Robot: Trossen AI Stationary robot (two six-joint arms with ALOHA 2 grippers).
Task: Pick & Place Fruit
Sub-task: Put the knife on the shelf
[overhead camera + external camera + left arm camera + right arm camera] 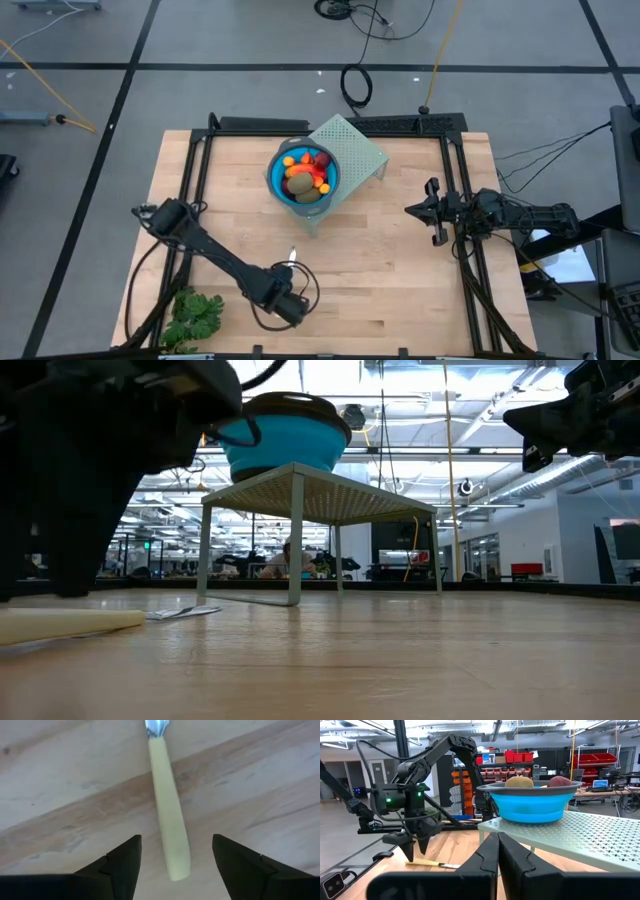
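Fruit (304, 175) sits piled in your blue bowl (276, 183) on the perforated green stand (362, 150). Your left gripper (175, 855) points down, fingers spread over a cream-handled knife (167, 815) — not touching. Your right gripper (436, 211) hovers near the table's right edge, fingers pressed together.
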